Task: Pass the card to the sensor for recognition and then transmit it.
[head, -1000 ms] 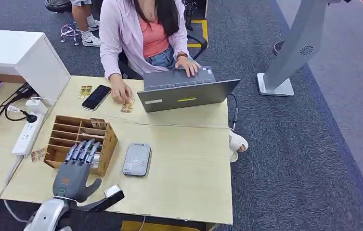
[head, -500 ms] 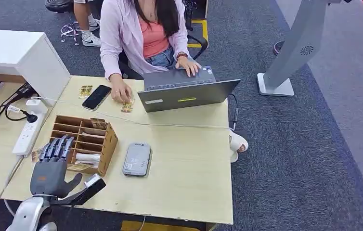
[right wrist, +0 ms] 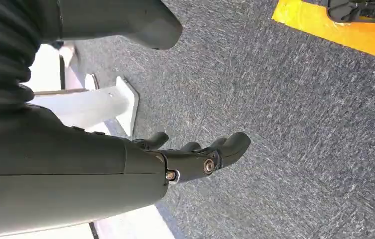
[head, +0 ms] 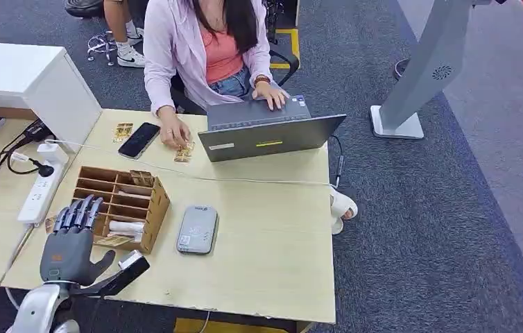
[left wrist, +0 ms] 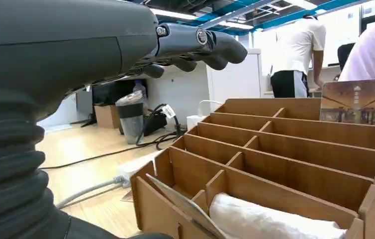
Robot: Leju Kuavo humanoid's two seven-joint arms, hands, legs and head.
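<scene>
White power strip (head: pixel 39 193) lies at the far left of the desk, cables running off it toward the white cabinet (head: pixel 33 80).

Left hand (head: pixel 71 239) hovers over the near left corner of the light wooden desk (head: pixel 272 243), palm down, fingers (head: pixel 78 211) extended and close together, thumb out to the side; it holds nothing. Fingertips reach the near left edge of the wooden organizer (head: pixel 120 207). In the left wrist view the fingers (left wrist: pixel 200 45) are above the box and not touching it.

The organizer is a slotted box with several dividers. One card (head: pixel 141 178) stands upright in the far slot; in the left wrist view this card (left wrist: pixel 359 101) shows a printed picture. A second card (head: pixel 115 241) leans in the nearest slot, beside a white roll (head: pixel 127 227).

Just right of the organizer, apart from it, the grey sensor (head: pixel 197 229) lies flat on the desk.

Further back: a black phone (head: pixel 139 139), two small gold cards (head: pixel 184 152) near a person's hand (head: pixel 174 134), and an open grey laptop (head: pixel 269 135). The person (head: pixel 207 48) sits behind the laptop, other hand on the keyboard.

Right hand (right wrist: pixel 195 157) hangs over grey carpet (right wrist: pixel 285 124), fingers loosely curled and apart, nothing in them.
</scene>
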